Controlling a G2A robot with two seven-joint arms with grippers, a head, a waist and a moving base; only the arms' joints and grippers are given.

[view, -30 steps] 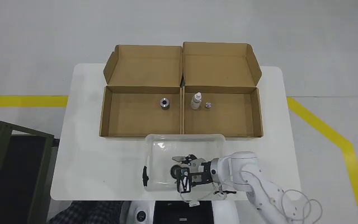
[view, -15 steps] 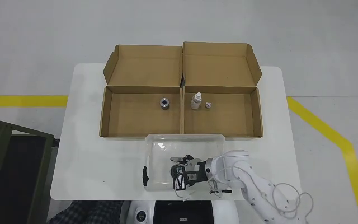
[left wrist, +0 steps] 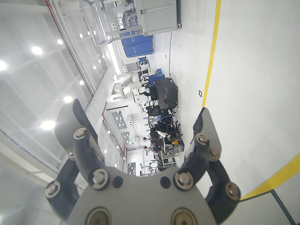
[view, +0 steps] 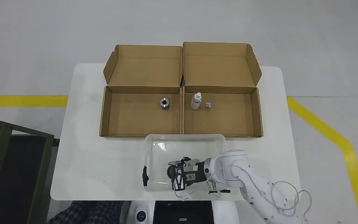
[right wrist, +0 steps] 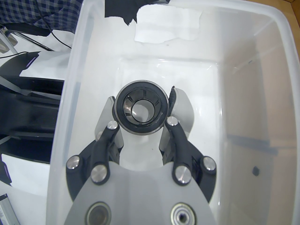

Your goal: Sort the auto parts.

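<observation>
The bearing (right wrist: pixel 141 108) is inside the clear plastic bin (right wrist: pixel 234 2). The right gripper (right wrist: pixel 142 98) is clamped across its outer ring. We cannot tell whether it rests on the bin floor.

We judge this to be the pick. Next comes a straight lift clear of the bin wall. Then we would carry it to the left cardboard box (view: pixel 128 115), where a similar ring-shaped part (view: pixel 163 102) lies.

The right wrist view shows the pads (right wrist: pixel 174 99) touching the bearing. The top view adds the right cardboard box (view: pixel 246 115), which holds a white bottle (view: pixel 196 101) and a small part (view: pixel 208 104). The left gripper (left wrist: pixel 140 108) is spread and holds nothing.
</observation>
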